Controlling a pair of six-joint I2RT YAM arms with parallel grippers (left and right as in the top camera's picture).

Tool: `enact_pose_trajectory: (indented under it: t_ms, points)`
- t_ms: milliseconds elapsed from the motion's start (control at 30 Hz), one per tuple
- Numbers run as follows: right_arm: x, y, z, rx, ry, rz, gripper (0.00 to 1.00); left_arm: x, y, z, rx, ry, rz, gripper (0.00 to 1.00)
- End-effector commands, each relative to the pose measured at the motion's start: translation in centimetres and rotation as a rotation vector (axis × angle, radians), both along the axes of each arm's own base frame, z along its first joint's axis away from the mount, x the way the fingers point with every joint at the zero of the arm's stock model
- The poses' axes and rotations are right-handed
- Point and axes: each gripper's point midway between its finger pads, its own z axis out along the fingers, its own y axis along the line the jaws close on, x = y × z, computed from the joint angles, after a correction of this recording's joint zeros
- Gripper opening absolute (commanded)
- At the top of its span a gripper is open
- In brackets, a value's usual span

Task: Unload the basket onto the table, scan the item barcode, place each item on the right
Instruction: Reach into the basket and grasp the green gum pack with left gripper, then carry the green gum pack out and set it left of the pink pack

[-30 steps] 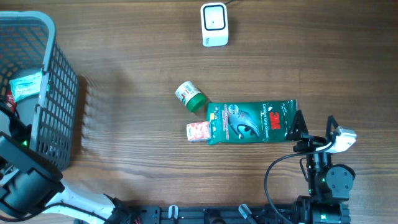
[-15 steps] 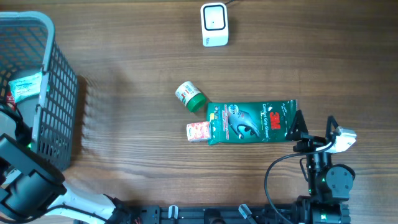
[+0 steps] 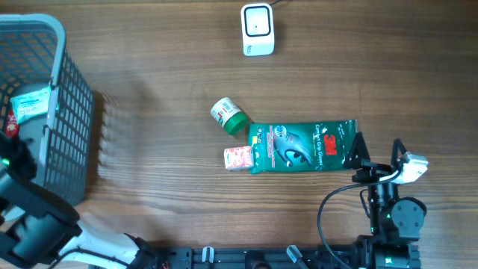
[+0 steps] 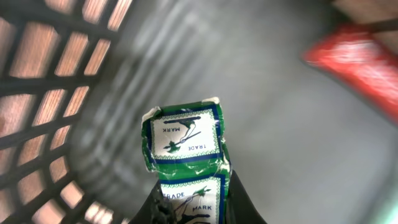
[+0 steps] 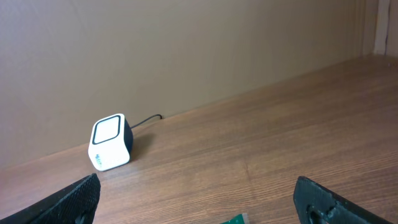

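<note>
Item: green-and-white packet [image 4: 183, 140], printed "TRADE MARK", sitting inside the grey basket [image 3: 71, 112] at the table's left edge.

Change: left gripper [image 4: 189, 200], wide open a second ago, is now pinching the packet's lower end between its 2 fingers. The pick-up is looking done. No barcode is showing on the face toward the wrist camera; it is possibly lying on a hidden side.

Pose: left arm is reaching down into the basket from the near left corner. Right gripper [image 5: 199, 208] is resting with jaws fully apart and holding nothing, beside the green glove pack [image 3: 302, 146] and facing the scanner across the table. 1 bottle [image 3: 228, 116] and 1 small box [image 3: 237, 158] are lying just beside that pack.
</note>
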Motion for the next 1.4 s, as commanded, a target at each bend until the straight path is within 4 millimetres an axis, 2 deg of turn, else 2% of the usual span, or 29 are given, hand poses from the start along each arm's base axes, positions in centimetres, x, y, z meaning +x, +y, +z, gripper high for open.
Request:
enact_pose_trajectory:
  t_ms: [0, 33, 100, 167, 200, 267, 367, 400, 433, 533, 567, 667, 733, 867, 933, 1033, 1167, 1367]
  points:
    - [0.0, 0.0, 0.2, -0.012, -0.008, -0.004, 1.0, 1.4, 1.8, 10.3, 0.184, -0.141, -0.096, 0.1]
    - [0.0, 0.0, 0.2, -0.012, -0.008, -0.004, 1.0, 1.3, 1.5, 13.4, 0.223, -0.184, -0.098, 0.1]
    - [0.0, 0.0, 0.2, -0.012, -0.008, -0.004, 1.0, 1.2, 0.3, 17.4, 0.257, -0.268, -0.111, 0.1]
    - [0.0, 0.0, 0.2, -0.012, -0.008, -0.004, 1.0, 1.7, -1.5, 20.5, 0.277, -0.364, -0.178, 0.09]
    - [0.0, 0.0, 0.2, -0.011, -0.008, -0.004, 1.0, 2.4, -3.3, 22.3, 0.283, -0.442, -0.246, 0.09]
    - [0.0, 0.0, 0.2, -0.012, -0.008, -0.004, 1.0, 3.1, -6.3, 24.2, 0.278, -0.53, -0.326, 0.09]
    - [0.0, 0.0, 0.2, -0.012, -0.008, -0.004, 1.0, 4.2, -10.9, 25.5, 0.258, -0.572, -0.453, 0.09]
    - [0.0, 0.0, 0.2, -0.012, -0.008, -0.004, 1.0, 4.9, -13.2, 25.5, 0.23, -0.578, -0.526, 0.09]
    - [0.0, 0.0, 0.2, -0.012, -0.008, -0.004, 1.0, 5.4, -14.5, 25.3, 0.211, -0.577, -0.568, 0.08]
    - [0.0, 0.0, 0.2, -0.012, -0.008, -0.004, 1.0, 7.7, -20.3, 24.5, 0.137, -0.569, -0.771, 0.08]
    - [0.0, 0.0, 0.2, -0.012, -0.008, -0.004, 1.0, 8.9, -23.0, 23.7, 0.127, -0.531, -0.873, 0.08]
    - [0.0, 0.0, 0.2, -0.011, -0.008, -0.004, 1.0, 10.1, -26.3, 21.4, 0.12, -0.437, -0.982, 0.09]
    - [0.0, 0.0, 0.2, -0.012, -0.008, -0.004, 1.0, 10.7, -29.1, 18.7, 0.084, -0.356, -1.017, 0.09]
    - [0.0, 0.0, 0.2, -0.012, -0.008, -0.004, 1.0, 11.3, -32.9, 13.1, 0.043, -0.215, -1.045, 0.1]
    - [0.0, 0.0, 0.2, -0.012, -0.008, -0.004, 1.0, 11.1, -34.2, 10.5, 0.021, -0.149, -1.041, 0.1]
    - [0.0, 0.0, 0.2, -0.012, -0.008, -0.004, 1.0, 9.7, -36.0, 4.9, -0.018, -0.006, -1.028, 0.11]
    - [0.0, 0.0, 0.2, -0.012, -0.008, -0.004, 1.0, 8.1, -37.4, -1.4, -0.036, 0.096, -1.01, 0.12]
    - [0.0, 0.0, 0.2, -0.012, -0.008, -0.004, 1.0, 7.9, -39.9, -8.8, -0.102, 0.009, -1.029, 0.13]
